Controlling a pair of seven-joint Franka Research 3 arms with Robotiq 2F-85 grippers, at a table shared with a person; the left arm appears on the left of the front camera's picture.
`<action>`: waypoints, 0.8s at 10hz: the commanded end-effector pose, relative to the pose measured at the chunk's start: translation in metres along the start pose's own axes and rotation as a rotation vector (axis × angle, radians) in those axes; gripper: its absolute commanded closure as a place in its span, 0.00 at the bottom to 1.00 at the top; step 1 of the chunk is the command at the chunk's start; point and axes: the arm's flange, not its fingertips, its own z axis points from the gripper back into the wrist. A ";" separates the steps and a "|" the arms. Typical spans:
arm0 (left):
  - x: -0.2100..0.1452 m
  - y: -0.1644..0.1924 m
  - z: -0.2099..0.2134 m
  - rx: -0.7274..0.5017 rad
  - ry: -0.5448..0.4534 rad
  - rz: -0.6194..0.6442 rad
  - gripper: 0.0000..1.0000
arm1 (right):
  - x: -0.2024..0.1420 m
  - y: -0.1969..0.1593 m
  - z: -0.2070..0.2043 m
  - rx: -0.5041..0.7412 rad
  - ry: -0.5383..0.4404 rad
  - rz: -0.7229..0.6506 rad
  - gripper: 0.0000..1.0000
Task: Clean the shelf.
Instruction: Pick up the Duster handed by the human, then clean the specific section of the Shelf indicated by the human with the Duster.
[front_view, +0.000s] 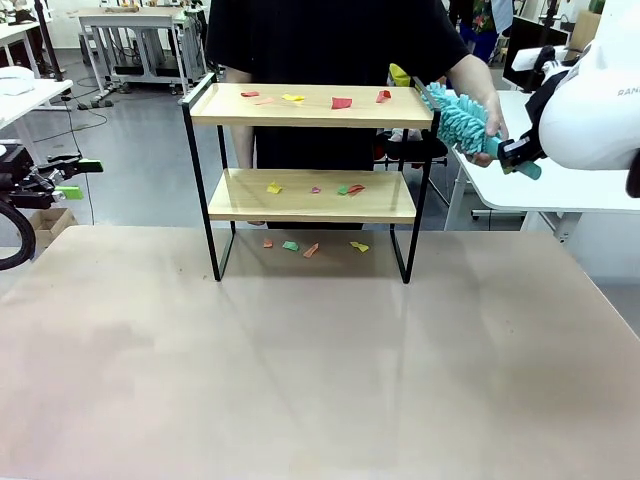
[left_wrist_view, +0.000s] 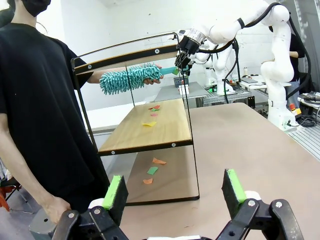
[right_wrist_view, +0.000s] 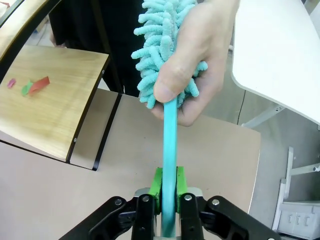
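- Front view: the table bears the shelf at its far middle.
- The duster hangs beside the shelf's upper right corner, a hand around its fluffy base.
- Your right gripper pinches its handle; your left gripper stands spread, empty.
- Coloured scraps lie on both boards and the table beneath.

Shelf: small two-tier rack, two light wooden boards in a thin black metal frame with raised side rails.
Pose: upright, its base bars flat on the table, long side facing the table's near edge.
Place: on the table's far half, near its far edge, about midway across.
Top board: red and yellow scraps scattered along it.
Lower board: yellow, pink, green and red bits near its middle.
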 end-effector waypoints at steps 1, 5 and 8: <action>0.002 -0.001 0.000 -0.006 0.005 -0.013 0.00 | -0.002 0.006 0.003 -0.028 0.013 -0.021 1.00; 0.002 -0.001 0.000 -0.006 0.005 -0.013 0.00 | 0.000 0.000 0.000 0.000 0.003 0.000 1.00; 0.002 -0.001 0.000 -0.006 0.005 -0.013 0.00 | 0.000 0.000 0.000 0.000 0.003 0.000 1.00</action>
